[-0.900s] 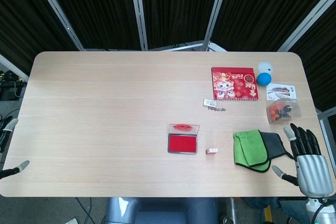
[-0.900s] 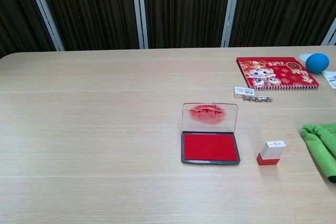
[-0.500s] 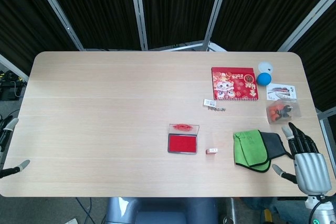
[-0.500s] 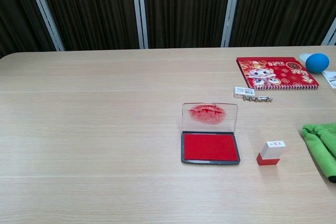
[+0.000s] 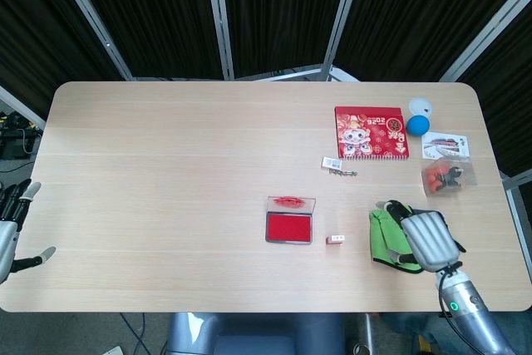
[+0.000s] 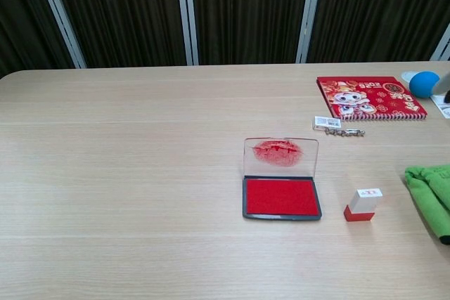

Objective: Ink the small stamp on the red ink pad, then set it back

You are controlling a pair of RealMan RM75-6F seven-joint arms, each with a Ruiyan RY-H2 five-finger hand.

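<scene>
The small stamp (image 5: 335, 239) (image 6: 363, 204), white with a red base, stands upright on the table just right of the ink pad. That red ink pad (image 5: 289, 227) (image 6: 281, 197) lies open, its clear lid (image 6: 281, 156) raised behind it and smeared with red. My right hand (image 5: 426, 239) hovers over the green cloth, back up, fingers pointing left toward the stamp and holding nothing. It is about a hand's width right of the stamp. My left hand (image 5: 10, 229) sits at the table's far left edge, fingers apart and empty.
A green cloth (image 5: 387, 235) (image 6: 430, 191) on a dark one lies under my right hand. Further back are a red notebook (image 5: 371, 132), a blue ball (image 5: 416, 125), a clear box (image 5: 449, 176) of orange items, and a small label with a chain (image 5: 337, 165).
My right hand swung in from the table's right front corner to above the green cloth, fingers turning left. My left hand came slightly further into view at the left edge.
</scene>
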